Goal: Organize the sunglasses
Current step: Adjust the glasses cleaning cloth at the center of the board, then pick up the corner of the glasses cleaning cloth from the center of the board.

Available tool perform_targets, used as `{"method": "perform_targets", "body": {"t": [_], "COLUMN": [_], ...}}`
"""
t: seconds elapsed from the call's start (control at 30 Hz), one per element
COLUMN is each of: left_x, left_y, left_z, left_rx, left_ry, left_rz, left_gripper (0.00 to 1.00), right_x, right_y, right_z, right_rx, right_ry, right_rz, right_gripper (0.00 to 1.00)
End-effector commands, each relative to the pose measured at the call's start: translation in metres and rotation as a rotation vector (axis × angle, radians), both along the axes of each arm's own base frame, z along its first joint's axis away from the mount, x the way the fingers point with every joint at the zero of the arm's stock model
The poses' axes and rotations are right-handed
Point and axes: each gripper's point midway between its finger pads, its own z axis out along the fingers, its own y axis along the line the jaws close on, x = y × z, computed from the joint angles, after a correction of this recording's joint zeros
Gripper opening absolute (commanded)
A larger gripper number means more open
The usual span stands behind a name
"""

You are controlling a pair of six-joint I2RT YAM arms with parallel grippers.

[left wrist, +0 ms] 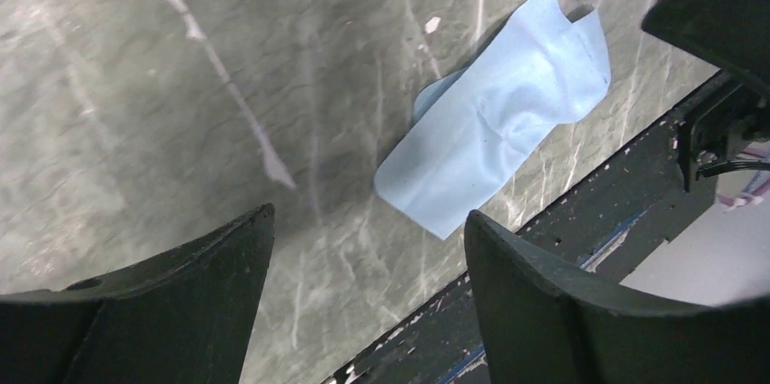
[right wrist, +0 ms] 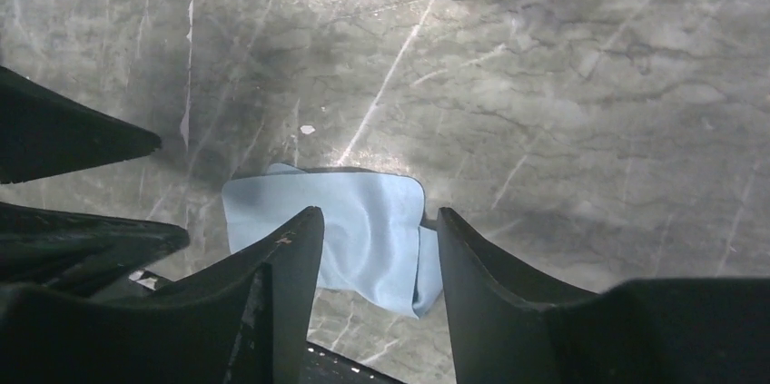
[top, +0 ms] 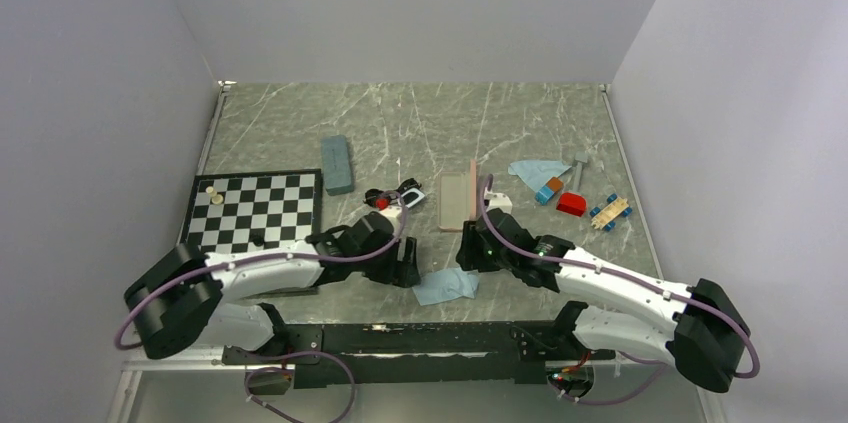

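Right gripper (right wrist: 377,221), jaws apart, hovers over light blue cloth (left wrist: 495,121); left gripper (left wrist: 370,221) likewise spread. Sunglasses (top: 400,195) lie beyond, near open pink case (top: 458,198), seemingly both pairs together. Cloth pickup: pinch its raised fold, low to worktop (top: 400,123).

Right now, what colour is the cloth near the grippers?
Light blue cloth, clearest in left wrist view.

A robot lab cell — blank white walls (top: 400,3) box in a grey marble-patterned table (top: 300,113).
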Motion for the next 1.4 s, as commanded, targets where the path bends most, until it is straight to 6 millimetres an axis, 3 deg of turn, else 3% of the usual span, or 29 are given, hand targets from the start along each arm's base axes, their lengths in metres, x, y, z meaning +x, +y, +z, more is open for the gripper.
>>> {"method": "perform_targets", "body": {"t": [0.0,0.23,0.47,0.7,1.07,1.13,1.17,1.2,1.23,1.37], "left_x": [0.001,-0.013,-0.022,-0.033,-0.026,-0.025,-0.025,-0.025,-0.023,-0.017], "left_y": [-0.019,-0.032,-0.011,0.008,-0.019,-0.022,-0.023,-0.023,-0.023,-0.005], "left_z": [0.002,-0.022,-0.042,-0.041,-0.045,-0.045,-0.045,-0.044,-0.044,-0.039], "left_rx": [0.072,0.206,0.373,0.417,0.385,0.388,0.388,0.388,0.390,0.432], "left_ry": [0.011,0.115,0.193,0.206,0.196,0.195,0.197,0.193,0.188,0.155], "left_rz": [0.005,0.018,0.092,0.130,0.038,0.030,0.024,0.020,0.019,0.097], "left_gripper": [0.77,0.60,0.41,0.41,0.38,0.29,0.21,0.05,0.00,0.00], "right_x": [0.010,0.013,0.015,0.014,0.010,0.008,0.007,0.005,0.004,-0.002], "right_y": [0.018,0.016,0.015,0.020,0.019,0.017,0.016,0.016,0.016,0.024], "right_z": [0.004,0.006,0.008,0.005,0.005,0.004,0.003,0.002,0.000,-0.005], "right_rx": [0.031,0.014,0.013,0.021,0.034,0.031,0.029,0.027,0.029,0.035], "right_ry": [-0.056,-0.080,-0.093,-0.083,-0.081,-0.075,-0.071,-0.067,-0.066,-0.055], "right_rz": [0.062,0.063,0.058,0.075,0.086,0.087,0.089,0.097,0.102,0.161], "right_gripper": [0.52,0.50,0.50,0.50,0.50,0.50,0.50,0.50,0.50,0.49]}}
